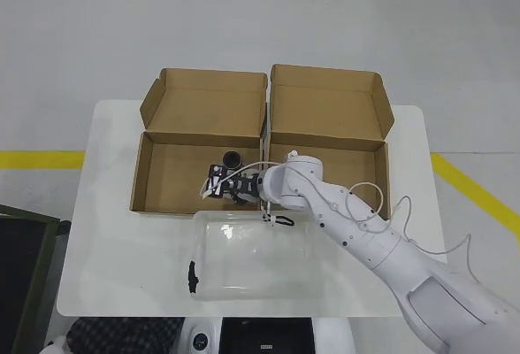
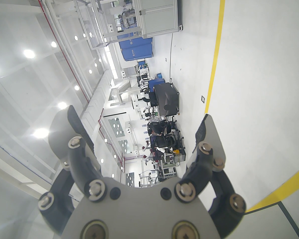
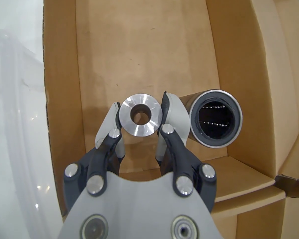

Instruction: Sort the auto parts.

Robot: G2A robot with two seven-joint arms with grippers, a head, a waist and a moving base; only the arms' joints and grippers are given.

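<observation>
My right gripper is shut on a shiny silver metal ring with a round bore, held over the floor of the left cardboard box. Right beside it in the same box lies a dark cylindrical bearing sleeve, its open end showing rows of small balls. From above, the right gripper is over the right half of the left box, with the sleeve just behind it. My left gripper is open, holds nothing and points out at the room.
A second open cardboard box stands to the right of the first. A clear plastic bin sits at the table's front, with a small black part at its left end. The white arm crosses over the bin's right corner.
</observation>
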